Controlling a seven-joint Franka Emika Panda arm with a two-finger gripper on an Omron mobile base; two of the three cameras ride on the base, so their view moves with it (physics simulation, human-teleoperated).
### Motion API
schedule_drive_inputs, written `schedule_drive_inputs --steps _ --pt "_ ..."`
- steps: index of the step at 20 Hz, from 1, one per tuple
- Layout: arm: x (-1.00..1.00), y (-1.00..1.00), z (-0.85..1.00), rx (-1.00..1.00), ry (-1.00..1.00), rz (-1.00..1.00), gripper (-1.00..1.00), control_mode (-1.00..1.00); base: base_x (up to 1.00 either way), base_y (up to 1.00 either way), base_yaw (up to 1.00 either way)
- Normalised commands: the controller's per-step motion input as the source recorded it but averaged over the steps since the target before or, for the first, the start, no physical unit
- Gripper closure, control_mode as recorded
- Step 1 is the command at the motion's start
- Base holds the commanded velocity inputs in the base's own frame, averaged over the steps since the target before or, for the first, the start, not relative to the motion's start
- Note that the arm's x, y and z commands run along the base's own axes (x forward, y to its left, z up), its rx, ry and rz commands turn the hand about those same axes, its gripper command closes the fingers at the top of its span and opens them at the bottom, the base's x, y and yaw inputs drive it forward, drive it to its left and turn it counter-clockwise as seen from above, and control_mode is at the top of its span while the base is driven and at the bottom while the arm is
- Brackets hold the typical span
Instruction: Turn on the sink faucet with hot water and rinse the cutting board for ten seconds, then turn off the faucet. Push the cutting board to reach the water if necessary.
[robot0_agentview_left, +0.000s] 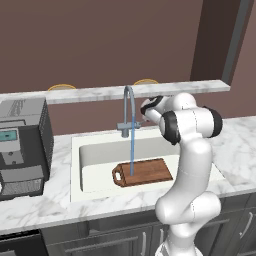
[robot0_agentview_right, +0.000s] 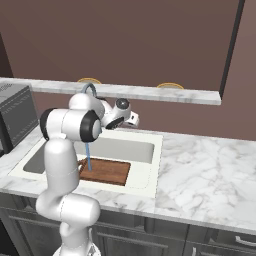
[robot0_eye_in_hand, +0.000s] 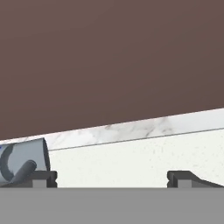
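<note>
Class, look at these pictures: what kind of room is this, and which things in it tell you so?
A kitchen, rendered: a sink set in a marble counter, a faucet running onto a cutting board, and cabinets below.

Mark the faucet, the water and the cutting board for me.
faucet (robot0_agentview_left: 128, 95): left base view, on the arch of the spout.
water (robot0_agentview_left: 132, 150): left base view, midway down the stream.
cutting board (robot0_agentview_left: 150, 171): left base view, on the bare wood right of the stream.

White marble counter (robot0_agentview_left: 235, 145) carries sink (robot0_agentview_left: 90, 150) and dark appliance (robot0_agentview_left: 22, 145)
</note>
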Motion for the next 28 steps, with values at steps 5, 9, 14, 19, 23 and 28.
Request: schedule_drive_inputs --steps 5,9,14,19,23,28 --pt "0.00 0.00 -0.15 0.00 0.00 0.00 -1.00 -1.00 0.00 0.00 0.00" --pt "0.00 0.00 -0.20 0.00 0.00 0.00 -1.00 -1.00 0.00 0.00 0.00" --pt "0.00 0.00 -0.04 0.00 0.00 0.00 -1.00 -1.00 0.00 0.00 0.00" --pt "0.00 0.00 -0.01 0.00 0.00 0.00 -1.00 -1.00 0.00 0.00 0.00" --pt "0.00 0.00 0.00 0.00 0.00 0.00 -1.00 -1.00 0.00 0.00 0.00" --pt "0.00 0.03 0.00 0.00 0.00 0.00 -1.00 -1.00 0.00 0.00 0.00"
